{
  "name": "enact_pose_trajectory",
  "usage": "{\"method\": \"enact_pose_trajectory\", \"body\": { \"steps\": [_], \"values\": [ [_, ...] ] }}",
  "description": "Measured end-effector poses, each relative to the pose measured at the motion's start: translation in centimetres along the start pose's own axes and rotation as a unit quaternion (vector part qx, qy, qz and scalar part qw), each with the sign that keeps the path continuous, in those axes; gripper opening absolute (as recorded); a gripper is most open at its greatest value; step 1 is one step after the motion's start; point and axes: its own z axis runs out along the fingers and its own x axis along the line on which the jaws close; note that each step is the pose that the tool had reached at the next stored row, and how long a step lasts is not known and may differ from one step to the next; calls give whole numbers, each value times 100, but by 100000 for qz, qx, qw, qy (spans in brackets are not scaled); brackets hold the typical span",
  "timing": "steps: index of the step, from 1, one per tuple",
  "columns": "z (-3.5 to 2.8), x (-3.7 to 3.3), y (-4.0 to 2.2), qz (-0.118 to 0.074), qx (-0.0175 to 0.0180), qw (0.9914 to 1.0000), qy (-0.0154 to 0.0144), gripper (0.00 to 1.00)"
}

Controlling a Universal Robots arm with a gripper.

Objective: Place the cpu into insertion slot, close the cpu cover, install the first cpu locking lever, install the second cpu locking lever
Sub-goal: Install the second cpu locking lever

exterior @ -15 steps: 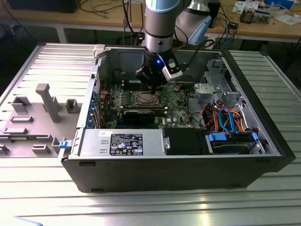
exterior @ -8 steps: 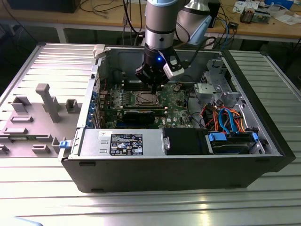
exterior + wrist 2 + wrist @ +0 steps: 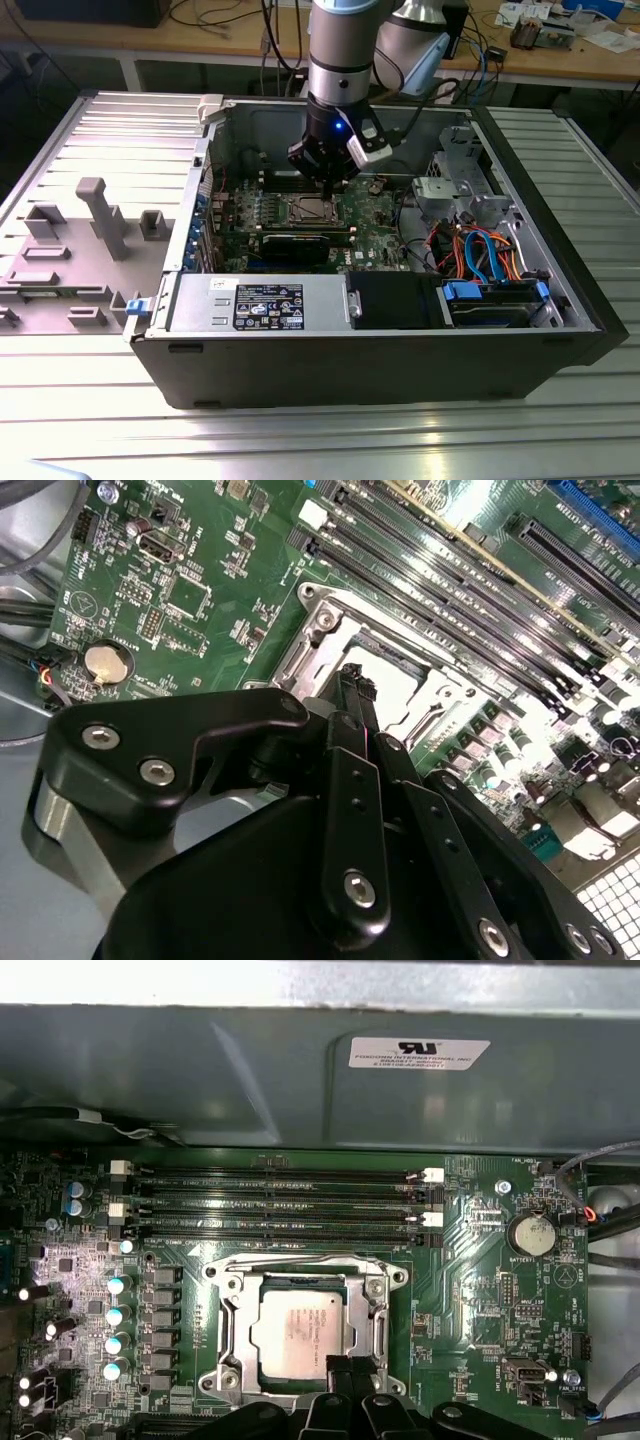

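Note:
The cpu (image 3: 300, 1330), a silvery square chip, lies flat in the insertion slot (image 3: 400, 1278) on the green board. The cpu cover (image 3: 305, 1278), a silver frame with a square window, lies down around the chip. Thin metal levers run along two sides of the socket; whether they are latched I cannot tell. My gripper (image 3: 346, 1368) hovers at one edge of the socket, its black fingers (image 3: 352, 695) shut together with nothing between them. In the exterior view the gripper (image 3: 328, 185) hangs just above the socket (image 3: 312, 210) inside the open computer case.
Long black memory slots (image 3: 280, 1200) run beside the socket, with the grey case wall (image 3: 300, 1070) beyond them. A coin battery (image 3: 530, 1232) sits on the board. A power supply (image 3: 260, 300), drive bays and coloured cables (image 3: 480, 250) line the case. A grey fixture tray (image 3: 90, 230) lies at the exterior view's left.

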Motion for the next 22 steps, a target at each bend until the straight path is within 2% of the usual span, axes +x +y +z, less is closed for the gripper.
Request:
{"method": "enact_pose_trajectory", "body": {
  "steps": [3,17,22],
  "values": [
    [0,1,-21,3,0,100000,0,11],
    [-2,2,-45,9,3,100000,1,11],
    [-62,1,-45,4,0,100000,-3,11]
  ]
}}
